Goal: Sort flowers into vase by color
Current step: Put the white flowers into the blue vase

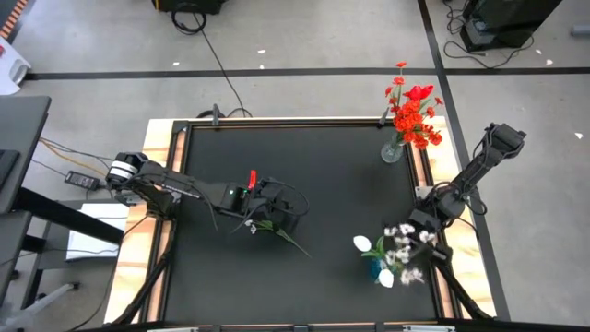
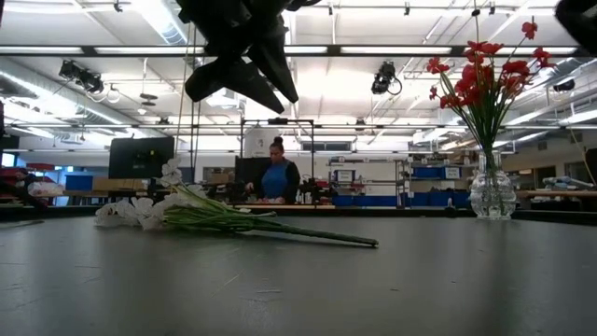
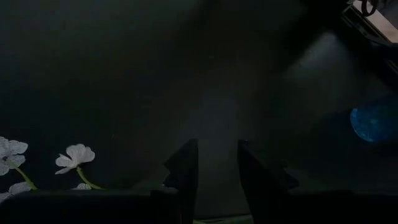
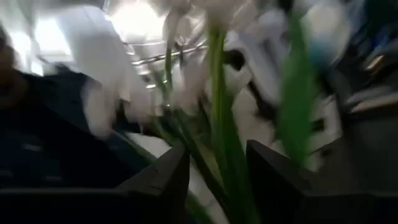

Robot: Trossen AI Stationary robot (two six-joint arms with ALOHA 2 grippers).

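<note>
- Two vases on the black table [image 1: 304, 175]: a clear glass vase [image 1: 393, 150] at the far right corner, a blue vase [image 1: 383, 269] near the right front edge.
- No readable writing or brand anywhere in view.
- Red flowers [image 1: 415, 111] stand in the clear vase, stalks upright, blooms fanning outward; in the low view the red blooms [image 2: 485, 79] rise above the glass body [image 2: 492, 191].
- White flowers [image 1: 398, 247] sit in the blue vase, pale blooms clustered over its mouth, one white bloom spilling toward table centre.
- One loose white stem [image 1: 272, 228] lies flat on the table near the middle; long axis runs diagonally, blooms toward the left arm, green stalk end toward the front right. Low view: white blooms [image 2: 140, 210] at left, thin stalk trailing right.
- Left end effector [image 1: 253, 214] hovers just over that loose stem, fingers [image 3: 186, 174] apart, nothing between them.
- Right end effector [image 1: 417, 231] is at the white bunch by the blue vase; fingers [image 4: 168, 180] apart, green stalks [image 4: 224, 143] standing in the gap, blurred.
- A person [image 2: 277, 173] stands in the room behind the table.
</note>
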